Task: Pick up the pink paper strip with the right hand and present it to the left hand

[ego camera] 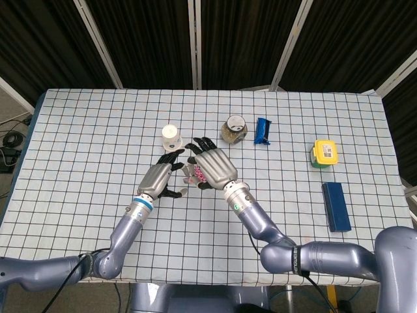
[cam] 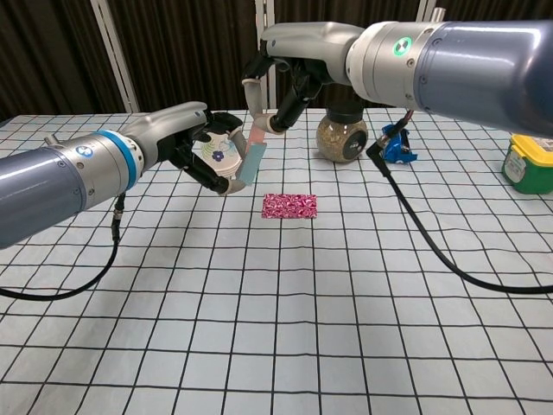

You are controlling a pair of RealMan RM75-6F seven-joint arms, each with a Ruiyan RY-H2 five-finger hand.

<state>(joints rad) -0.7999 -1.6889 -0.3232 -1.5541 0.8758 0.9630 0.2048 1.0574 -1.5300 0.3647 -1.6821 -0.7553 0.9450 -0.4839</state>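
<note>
The pink paper strip [cam: 254, 151] hangs down above the table, pink at its top and bluish toward its lower end. My right hand [cam: 281, 82] pinches its top between thumb and finger; in the head view that hand [ego camera: 212, 167] covers the strip. My left hand [cam: 200, 149] is raised just left of the strip, fingers apart and curved toward its lower end, with a fingertip very close to it. I cannot see a grip by the left hand [ego camera: 159, 177].
A flowered paper cup [ego camera: 171, 137] stands right behind the left hand. A magenta patterned packet [cam: 289, 206] lies on the checked cloth below the strip. Further right are a jar [cam: 339, 137], a blue wrapper [cam: 395, 144], a yellow-lidded tub [ego camera: 324, 153] and a blue box [ego camera: 335, 206].
</note>
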